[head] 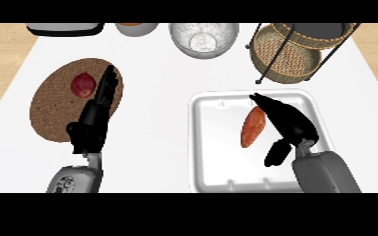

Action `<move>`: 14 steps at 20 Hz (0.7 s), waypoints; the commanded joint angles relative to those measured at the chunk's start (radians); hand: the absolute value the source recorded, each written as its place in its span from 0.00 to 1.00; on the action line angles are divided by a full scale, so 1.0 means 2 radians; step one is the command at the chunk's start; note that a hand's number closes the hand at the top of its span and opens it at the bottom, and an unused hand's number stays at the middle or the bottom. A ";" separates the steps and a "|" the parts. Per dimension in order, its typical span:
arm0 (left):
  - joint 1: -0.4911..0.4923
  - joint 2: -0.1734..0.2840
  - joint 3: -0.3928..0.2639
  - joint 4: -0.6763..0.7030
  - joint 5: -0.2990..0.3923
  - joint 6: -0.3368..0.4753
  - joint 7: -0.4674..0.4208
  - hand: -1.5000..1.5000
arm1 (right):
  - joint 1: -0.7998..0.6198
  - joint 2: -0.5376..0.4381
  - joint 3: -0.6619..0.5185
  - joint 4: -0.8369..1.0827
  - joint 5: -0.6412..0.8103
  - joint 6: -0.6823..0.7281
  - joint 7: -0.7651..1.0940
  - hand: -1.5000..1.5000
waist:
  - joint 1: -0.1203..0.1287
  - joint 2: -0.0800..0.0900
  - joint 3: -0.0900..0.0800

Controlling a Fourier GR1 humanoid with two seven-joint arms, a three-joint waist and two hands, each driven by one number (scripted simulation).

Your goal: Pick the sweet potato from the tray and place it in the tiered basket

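i am at the reaching step; the sweet potato (252, 126) lies in the tray (214, 175), my right hand (289, 122) just beside it with fingers straight, grasping nothing; next i must curl them around it; the left hand (94, 115) rests released left of the tray.

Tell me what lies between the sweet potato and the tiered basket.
In the head view, only the right hand's fingers, the white tray's floor and far rim, then bare counter, lie between the sweet potato and the tiered basket.

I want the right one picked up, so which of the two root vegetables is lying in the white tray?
The orange sweet potato, long and slim, beside the right hand. The other, a dark red one, sits on the brown round mat.
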 commanded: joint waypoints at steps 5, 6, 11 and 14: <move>0.010 -0.006 0.003 0.027 -0.002 0.006 -0.038 0.50 | 0.007 0.032 0.003 0.017 0.012 -0.026 -0.003 0.00 | 0.000 0.000 0.000; 0.015 0.007 -0.010 -0.057 -0.005 -0.007 0.044 0.50 | -0.031 0.034 -0.006 0.055 0.014 -0.029 -0.003 0.00 | 0.002 0.000 0.000; 0.009 0.001 -0.009 -0.048 -0.010 -0.005 0.037 0.50 | 0.011 0.048 -0.004 0.024 0.015 -0.058 -0.003 0.00 | 0.000 0.000 0.000; -0.022 -0.017 -0.016 0.008 -0.027 0.021 0.016 0.50 | -0.012 0.044 -0.016 0.086 0.031 -0.116 -0.040 1.00 | 0.000 0.000 0.000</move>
